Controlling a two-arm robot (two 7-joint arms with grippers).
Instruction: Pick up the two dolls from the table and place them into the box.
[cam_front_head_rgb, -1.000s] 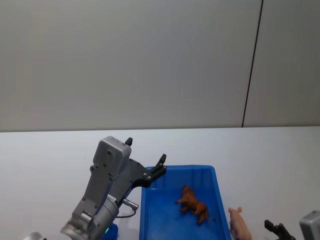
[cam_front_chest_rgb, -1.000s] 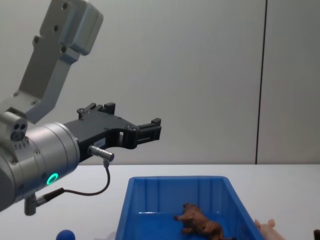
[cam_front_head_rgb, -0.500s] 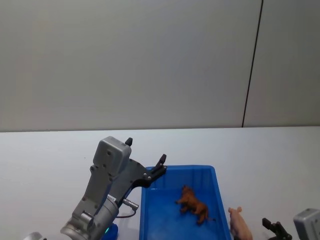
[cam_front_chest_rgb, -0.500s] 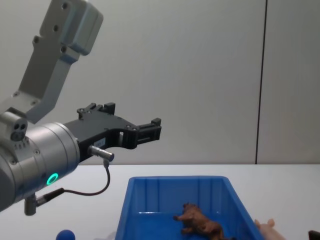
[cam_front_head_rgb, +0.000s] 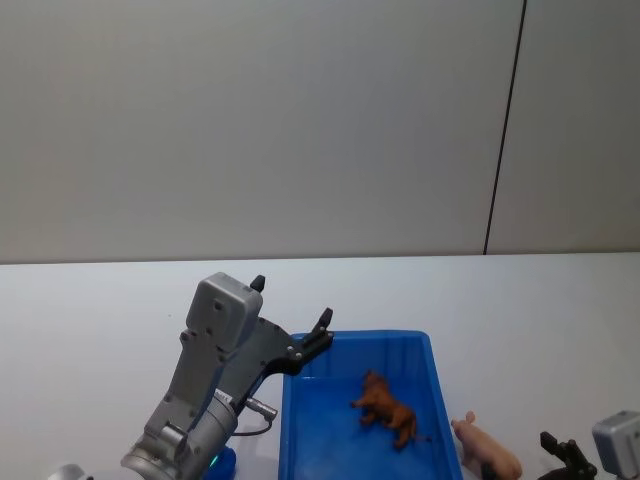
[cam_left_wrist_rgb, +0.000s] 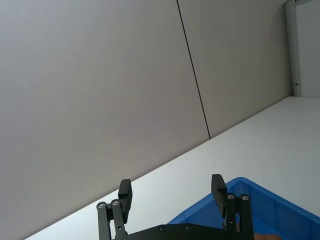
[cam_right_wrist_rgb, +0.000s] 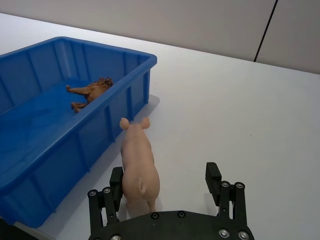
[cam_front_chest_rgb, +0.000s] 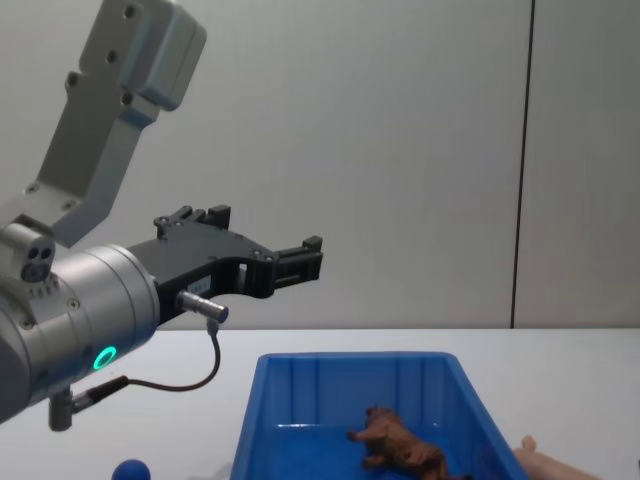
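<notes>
Pig (cam_front_head_rgb: 487, 452) has swung rightward beside box (cam_front_head_rgb: 380, 335), apparently nudged, not gripped; right tool (cam_right_wrist_rgb: 165, 172) wide around it; left tool (cam_left_wrist_rgb: 171, 184) wide above box's far-left corner.

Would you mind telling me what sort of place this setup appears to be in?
Probably a robotics test bench: a plain white table, a bare grey panelled wall, and a blue box holding a brown toy animal.

The left gripper (cam_left_wrist_rgb: 171, 186) hangs raised, fingers (cam_left_wrist_rgb: 125, 192) apart; the right gripper (cam_right_wrist_rgb: 165, 176) sits low, likewise spread.
</notes>
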